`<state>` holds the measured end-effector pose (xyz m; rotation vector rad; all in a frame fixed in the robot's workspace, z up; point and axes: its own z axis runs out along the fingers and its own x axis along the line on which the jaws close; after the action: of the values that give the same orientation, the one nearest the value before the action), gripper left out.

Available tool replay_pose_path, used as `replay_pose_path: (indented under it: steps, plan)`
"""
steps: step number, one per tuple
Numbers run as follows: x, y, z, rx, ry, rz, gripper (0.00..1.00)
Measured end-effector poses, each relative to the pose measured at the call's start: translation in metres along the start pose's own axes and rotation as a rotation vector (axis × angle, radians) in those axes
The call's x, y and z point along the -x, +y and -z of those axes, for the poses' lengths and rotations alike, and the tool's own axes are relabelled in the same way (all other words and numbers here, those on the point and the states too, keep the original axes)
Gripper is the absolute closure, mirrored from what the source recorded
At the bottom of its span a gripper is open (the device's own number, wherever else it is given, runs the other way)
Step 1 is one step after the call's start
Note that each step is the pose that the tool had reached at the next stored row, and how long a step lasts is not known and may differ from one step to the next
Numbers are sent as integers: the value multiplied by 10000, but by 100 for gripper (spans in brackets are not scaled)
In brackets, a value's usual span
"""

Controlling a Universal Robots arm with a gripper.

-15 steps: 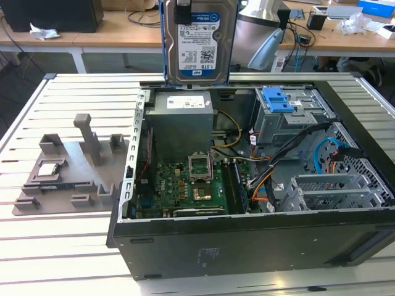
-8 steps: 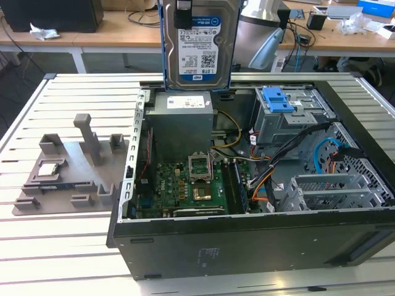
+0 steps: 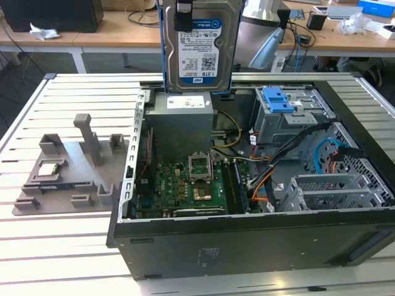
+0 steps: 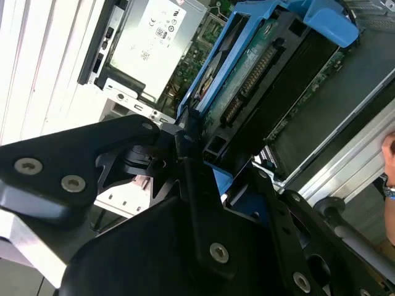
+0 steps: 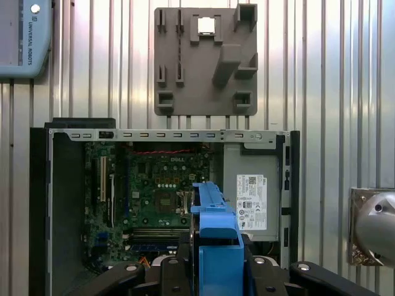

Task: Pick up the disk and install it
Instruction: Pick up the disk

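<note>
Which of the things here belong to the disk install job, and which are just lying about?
In the job:
the disk
the end effector, clamped on its blue bracket
the open computer case beneath it

Lying about:
the grey parts tray
the processor chip sitting on it
the white scrap on the bench behind

An open black desktop computer case lies on a silver slatted metal table, across the middle and the exterior view's right. Inside it, a green motherboard sits below a grey metal power supply box, and a blue plastic latch tops a grey metal cage. On the exterior view's left, a grey plastic fixture plate carries a small square silver chip.
</note>
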<state>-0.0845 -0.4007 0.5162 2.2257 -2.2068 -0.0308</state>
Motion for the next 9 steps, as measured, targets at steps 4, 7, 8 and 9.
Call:
replay_pose_path:
  steps: [4, 7, 8, 9]
  plan:
    - [-23, 0, -3, 1, 0, 1, 64]
    - [-43, 0, -5, 1, 0, 0, 64]
    - [-48, 0, -5, 0, 0, 1, 64]
    - [-53, 0, -6, 0, 0, 1, 64]
